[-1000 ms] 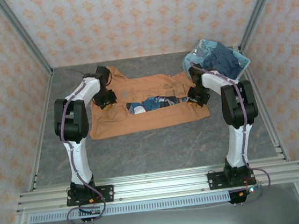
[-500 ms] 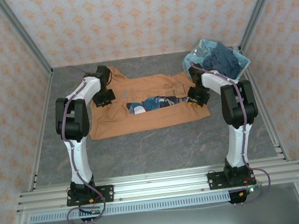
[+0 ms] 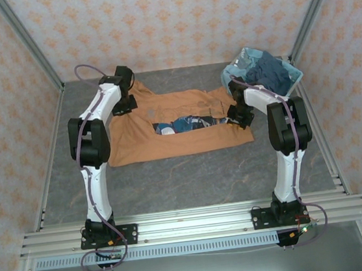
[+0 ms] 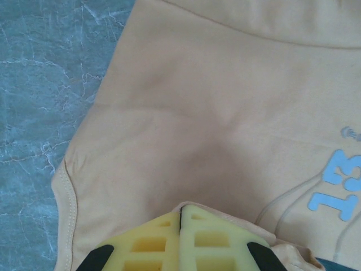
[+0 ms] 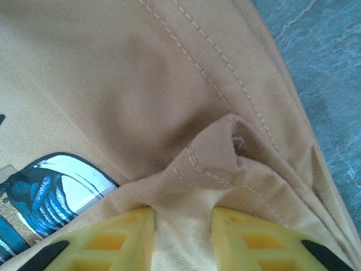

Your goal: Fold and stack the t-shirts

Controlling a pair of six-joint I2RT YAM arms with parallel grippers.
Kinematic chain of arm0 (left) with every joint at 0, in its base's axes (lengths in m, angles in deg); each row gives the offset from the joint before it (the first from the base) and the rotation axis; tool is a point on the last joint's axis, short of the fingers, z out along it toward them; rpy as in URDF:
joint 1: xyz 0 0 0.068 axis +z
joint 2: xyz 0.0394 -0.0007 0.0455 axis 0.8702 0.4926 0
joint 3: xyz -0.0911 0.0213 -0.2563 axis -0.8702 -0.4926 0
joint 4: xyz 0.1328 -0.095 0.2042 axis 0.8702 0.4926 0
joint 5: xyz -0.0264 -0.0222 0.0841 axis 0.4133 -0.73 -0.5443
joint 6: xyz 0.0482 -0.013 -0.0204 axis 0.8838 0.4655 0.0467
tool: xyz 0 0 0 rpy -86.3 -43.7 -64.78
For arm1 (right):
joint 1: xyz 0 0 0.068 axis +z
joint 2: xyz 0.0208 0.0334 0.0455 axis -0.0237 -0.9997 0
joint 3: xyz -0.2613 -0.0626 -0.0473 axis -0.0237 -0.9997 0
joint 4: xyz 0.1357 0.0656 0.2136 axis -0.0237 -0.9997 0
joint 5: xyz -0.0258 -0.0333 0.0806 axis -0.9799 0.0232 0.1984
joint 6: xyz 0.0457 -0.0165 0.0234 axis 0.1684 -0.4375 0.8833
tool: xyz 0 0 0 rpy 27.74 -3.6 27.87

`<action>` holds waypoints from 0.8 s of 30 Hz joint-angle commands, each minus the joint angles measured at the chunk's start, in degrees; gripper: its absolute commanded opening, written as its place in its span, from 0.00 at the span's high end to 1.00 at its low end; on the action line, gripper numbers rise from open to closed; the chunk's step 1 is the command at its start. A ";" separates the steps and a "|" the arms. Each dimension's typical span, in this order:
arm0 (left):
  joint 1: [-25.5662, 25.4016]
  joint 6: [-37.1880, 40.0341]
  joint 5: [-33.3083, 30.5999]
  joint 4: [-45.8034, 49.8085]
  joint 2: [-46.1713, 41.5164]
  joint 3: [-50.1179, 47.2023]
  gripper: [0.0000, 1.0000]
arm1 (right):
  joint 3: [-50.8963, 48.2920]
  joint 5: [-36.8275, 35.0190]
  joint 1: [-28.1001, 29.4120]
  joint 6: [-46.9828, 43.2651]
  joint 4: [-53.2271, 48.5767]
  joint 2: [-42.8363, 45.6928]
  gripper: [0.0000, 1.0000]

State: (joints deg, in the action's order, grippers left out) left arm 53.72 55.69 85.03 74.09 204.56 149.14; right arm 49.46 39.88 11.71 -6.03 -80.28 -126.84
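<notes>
**Q:** Left hand (image 4: 180,210), what is it doing?

**A:** Its yellow fingers are pressed together on the orange-tan t-shirt (image 3: 169,146), which lies spread on the grey tabletop (image 3: 192,180). Creases run up to the fingertips, so a thin fold seems to be pinched. A sleeve hem lies just to its left and a pale blue "13" to its right.

**Q:** And the right hand (image 5: 181,214)?

**A:** It is resting part open at a bunched, stitched hem of the same shirt, and cloth fills the gap between its fingers. The dark print (image 3: 186,124) lies to its left and bare tabletop to its right. Beyond it, a pale blue basket (image 3: 295,73) holds darker shirts (image 3: 272,73).

**Q:** What could go wrong?

**A:** The left pinch looks shallow, so the cloth may slip free when lifted. If the hands rise unevenly, the fold may land crooked. The right hand is also near the basket and could nudge it.
</notes>
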 commanded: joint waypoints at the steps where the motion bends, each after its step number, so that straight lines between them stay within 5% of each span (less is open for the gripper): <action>1: -0.25 0.40 -3.98 7.43 3.89 3.33 0.87 | -0.59 1.53 0.57 -0.59 -1.35 -2.98 0.66; 6: -1.32 -2.46 -10.38 9.86 2.04 5.58 0.57 | -0.59 1.47 0.62 -0.59 -1.33 -2.57 0.66; 12: -6.58 -5.45 -2.34 4.11 -6.03 1.20 0.58 | -0.55 1.18 0.63 -1.02 -1.32 -2.42 0.66; 24: -9.41 -12.41 2.52 3.37 1.14 0.34 0.63 | -0.69 1.46 0.64 -1.20 -1.22 -2.54 0.66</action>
State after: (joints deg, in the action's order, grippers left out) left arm 43.84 45.20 87.13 77.39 203.49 149.64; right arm 49.46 40.07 11.71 -6.49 -80.26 -126.87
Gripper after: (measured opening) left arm 0.378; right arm 0.343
